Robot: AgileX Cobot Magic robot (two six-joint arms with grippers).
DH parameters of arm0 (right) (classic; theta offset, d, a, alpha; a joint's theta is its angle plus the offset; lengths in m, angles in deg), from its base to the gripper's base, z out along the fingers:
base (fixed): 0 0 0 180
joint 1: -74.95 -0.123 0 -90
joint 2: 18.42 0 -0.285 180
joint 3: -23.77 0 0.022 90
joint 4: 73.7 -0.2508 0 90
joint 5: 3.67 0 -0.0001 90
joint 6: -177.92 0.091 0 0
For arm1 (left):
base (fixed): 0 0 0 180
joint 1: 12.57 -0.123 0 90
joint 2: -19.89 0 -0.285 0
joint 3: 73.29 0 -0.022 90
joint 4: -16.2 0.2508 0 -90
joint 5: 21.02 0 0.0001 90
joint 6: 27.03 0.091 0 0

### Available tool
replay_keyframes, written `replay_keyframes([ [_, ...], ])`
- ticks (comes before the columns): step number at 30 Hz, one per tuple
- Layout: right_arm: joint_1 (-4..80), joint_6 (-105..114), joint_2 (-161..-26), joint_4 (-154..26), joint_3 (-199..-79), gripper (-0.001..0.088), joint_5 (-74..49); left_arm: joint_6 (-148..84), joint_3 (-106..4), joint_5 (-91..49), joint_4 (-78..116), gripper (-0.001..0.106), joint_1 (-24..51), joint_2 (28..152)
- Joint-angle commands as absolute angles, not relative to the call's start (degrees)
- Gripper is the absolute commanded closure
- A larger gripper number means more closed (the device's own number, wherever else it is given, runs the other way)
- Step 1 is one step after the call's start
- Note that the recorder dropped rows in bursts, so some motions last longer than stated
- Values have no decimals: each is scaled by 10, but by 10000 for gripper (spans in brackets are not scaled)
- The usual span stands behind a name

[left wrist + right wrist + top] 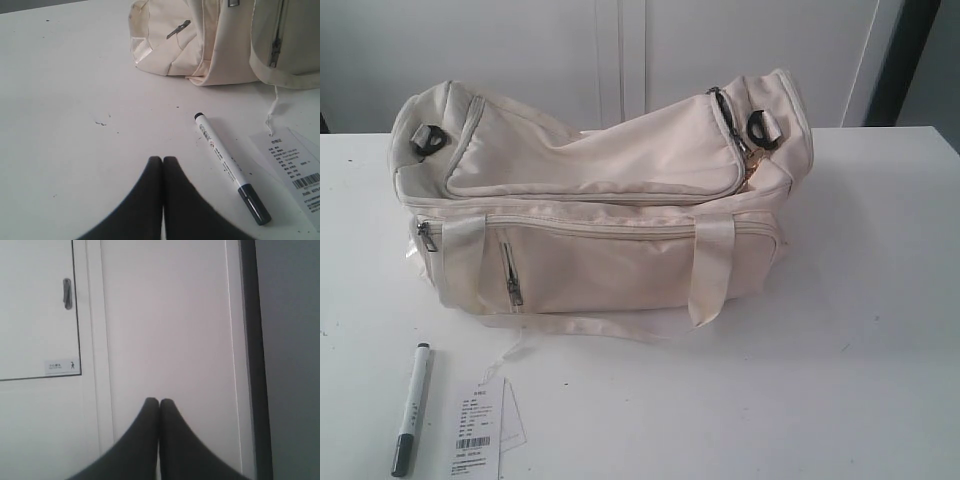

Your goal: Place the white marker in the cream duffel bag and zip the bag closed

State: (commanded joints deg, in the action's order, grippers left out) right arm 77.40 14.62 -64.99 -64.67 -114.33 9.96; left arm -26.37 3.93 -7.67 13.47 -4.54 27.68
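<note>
The left gripper (162, 160) and right gripper (159, 401) are pressed together, empty. The white marker (411, 408) lies near-left, just beside the paper tag (480, 428), nearer than the cream duffel bag (600, 200); a sloppy pinch might roll it or snag the tag

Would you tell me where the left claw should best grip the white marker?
Probably mid-barrel on the white marker, coming from straight above with the jaws spanning its width: it lies flat on the table, slim, with the paper tag close alongside. The left claw is shut, so open it first.
</note>
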Motion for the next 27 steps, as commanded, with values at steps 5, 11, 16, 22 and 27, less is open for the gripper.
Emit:
replay_keyframes([
  [5,773,146,-706,-644,-1189,868,19,-267,39,-77,135,1053,-45,277],
  [11,772,131,-785,-634,-1258,868,-104,-267,39,-77,135,1053,-45,277],
  [16,772,54,-850,-647,-1313,868,-216,-267,39,-77,135,1053,-45,277],
  [22,772,-78,-919,-747,-1380,868,-336,-267,39,-77,135,1053,-45,277],
  [27,772,-195,-991,-878,-1438,868,-413,-267,39,-77,135,1053,-45,277],
])
